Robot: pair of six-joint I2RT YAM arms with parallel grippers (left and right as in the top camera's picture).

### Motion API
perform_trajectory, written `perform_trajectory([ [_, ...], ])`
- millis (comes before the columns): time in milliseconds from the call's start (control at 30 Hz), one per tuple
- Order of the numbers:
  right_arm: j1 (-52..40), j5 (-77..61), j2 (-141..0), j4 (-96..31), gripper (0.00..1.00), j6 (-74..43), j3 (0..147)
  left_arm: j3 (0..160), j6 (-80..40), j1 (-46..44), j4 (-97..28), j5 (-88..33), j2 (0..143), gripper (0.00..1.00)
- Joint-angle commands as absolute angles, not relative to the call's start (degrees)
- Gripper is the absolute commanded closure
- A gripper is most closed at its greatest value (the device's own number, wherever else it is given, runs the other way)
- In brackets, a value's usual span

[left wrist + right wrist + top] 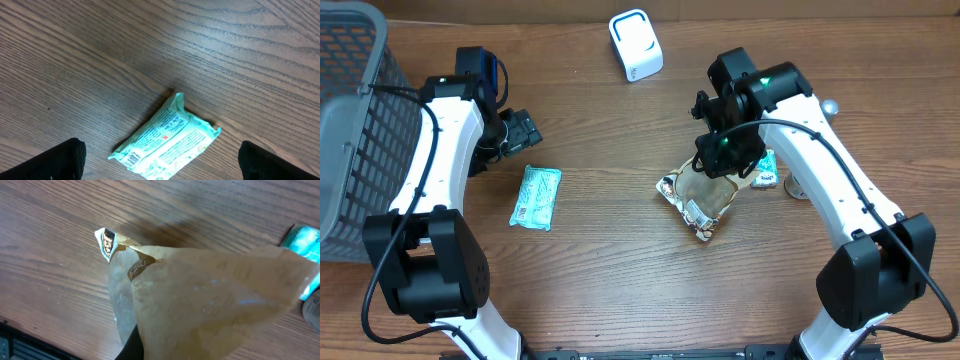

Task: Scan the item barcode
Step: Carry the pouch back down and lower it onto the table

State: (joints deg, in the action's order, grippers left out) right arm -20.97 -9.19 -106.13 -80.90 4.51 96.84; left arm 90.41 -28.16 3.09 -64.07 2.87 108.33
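Right jaws pinched on the bag, left jaws spread wide

Jaws of the right gripper (725, 160) are pressed together on the upper edge of a brown, partly see-through bag (703, 198). From the right wrist camera the crinkled bag fills most of the view, with one dark finger (131, 350) showing under it. Whether the bag's lower end rests on the table (620, 280) cannot be told. The bag is right of the table's middle, under the right gripper. Just beside it, toward the right arm, lies a small teal packet (766, 167), partly hidden by the arm. The left gripper (525, 130) hangs over the left part of the table with its jaws wide apart and nothing between them. Its two dark fingertips (55, 162) sit at the bottom corners of the left wrist view. A mint-green packet (536, 197) lies flat on the wood near it, apart from the fingers. A grey mesh basket (350, 130) stands at the left edge. At the far edge, well apart from the bag, stands a white scanner (635, 45).
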Motion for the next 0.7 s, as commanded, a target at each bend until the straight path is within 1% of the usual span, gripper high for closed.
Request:
perform_trajectory([
  [0, -20.6, -8.3, -105.6, -78.0, 0.95, 4.5, 94.2, 91.3, -27.9, 3.0, -64.1, 3.6, 107.9, 0.0],
  [333, -20.6, -5.1, -105.6, -73.3, 0.91, 4.5, 88.6, 91.3, -27.9, 3.0, -64.1, 3.6, 107.9, 0.0],
  [367, -20.6, -4.5, -105.6, -73.0, 0.88, 4.5, 88.4, 91.3, -27.9, 3.0, -64.1, 3.6, 107.9, 0.0],
  [433, -20.6, -3.4, -105.6, -72.5, 0.71, 4.5, 88.4, 91.3, -27.9, 3.0, -64.1, 3.6, 107.9, 0.0],
  [467, -20.6, -3.1, -105.6, -72.2, 0.69, 4.5, 88.4, 91.3, -27.9, 3.0, -64.1, 3.6, 107.9, 0.01],
  [500, -20.6, -3.0, -105.6, -72.1, 0.62, 4.5, 88.4, 91.3, -27.9, 3.0, -64.1, 3.6, 107.9, 0.0],
  [533, -20.6, -3.0, -105.6, -72.0, 0.46, 4.5, 88.4, 91.3, -27.9, 3.0, -64.1, 3.6, 107.9, 0.0],
  [567, -20.6, -3.0, -105.6, -71.8, 0.38, 4.5, 88.4, 91.3, -27.9, 3.0, -64.1, 3.6, 107.9, 0.0],
  [633, -20.6, -3.0, -105.6, -71.1, 0.32, 4.4, 88.4, 91.3, -27.9, 3.0, -64.1, 3.6, 107.9, 0.01],
  [667, -20.6, -3.0, -105.6, -70.6, 0.22, 4.4, 88.4, 91.3, -27.9, 3.0, -64.1, 3.6, 107.9, 0.0],
])
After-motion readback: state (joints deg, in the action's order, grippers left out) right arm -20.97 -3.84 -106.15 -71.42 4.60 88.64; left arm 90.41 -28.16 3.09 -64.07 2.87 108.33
